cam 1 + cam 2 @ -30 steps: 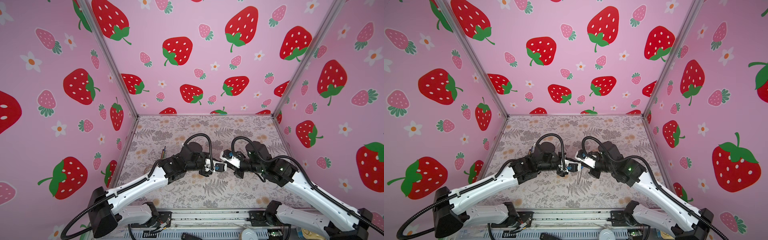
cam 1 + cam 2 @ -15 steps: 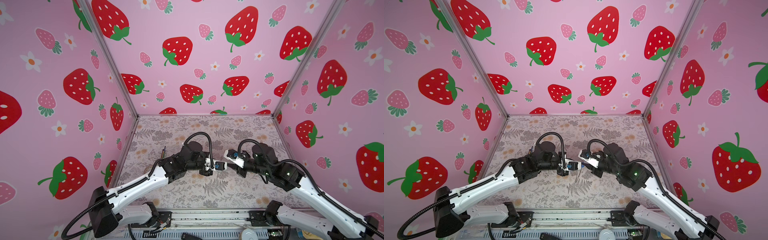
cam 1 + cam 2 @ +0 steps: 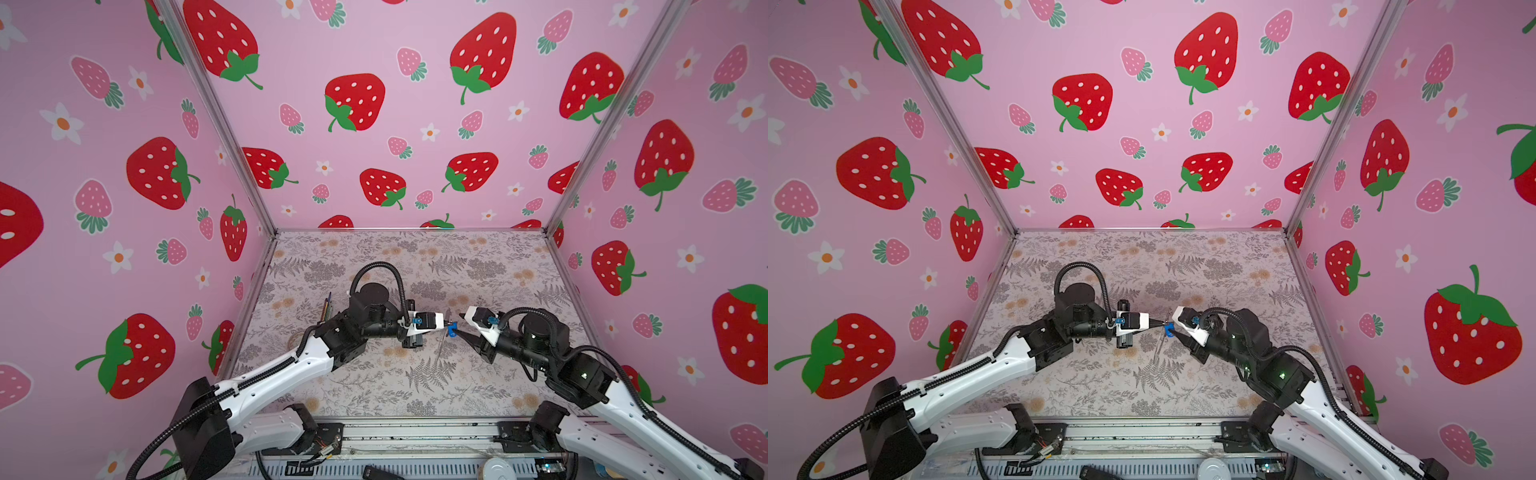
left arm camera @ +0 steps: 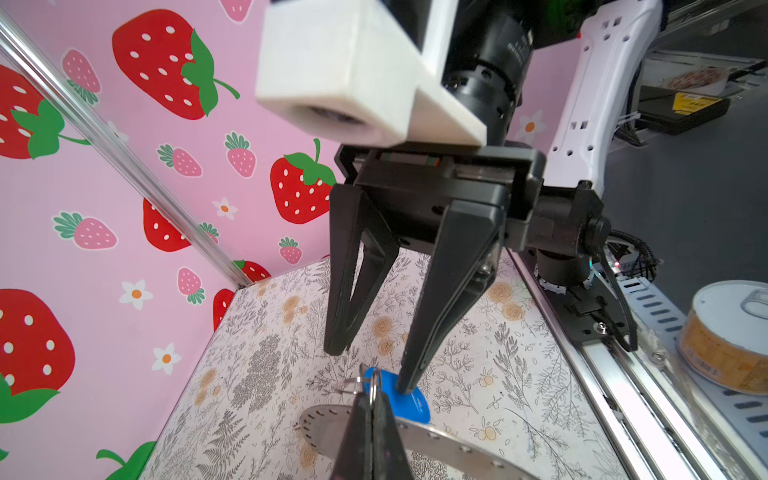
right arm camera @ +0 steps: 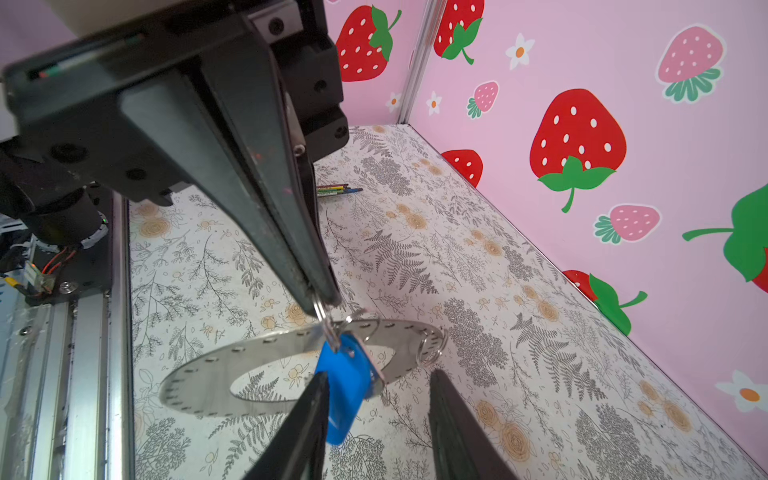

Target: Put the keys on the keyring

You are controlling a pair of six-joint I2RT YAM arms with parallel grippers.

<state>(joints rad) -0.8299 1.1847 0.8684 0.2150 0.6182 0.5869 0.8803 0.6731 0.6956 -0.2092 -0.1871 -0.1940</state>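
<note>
The keys, a light blue plastic tag, hang above the counter against the stiff flat keyring, their thin slippery loop pinched in the clenched left tool, so I think the released right tool should take the tag on its flat faces.

floral-print surface boxed in by pink strawberry-pattern walls on metal corner posts; small bundle of coloured pencils lying flat on it toward the left wall; pull-tab tin can standing outside, just beside the front rail.
</note>
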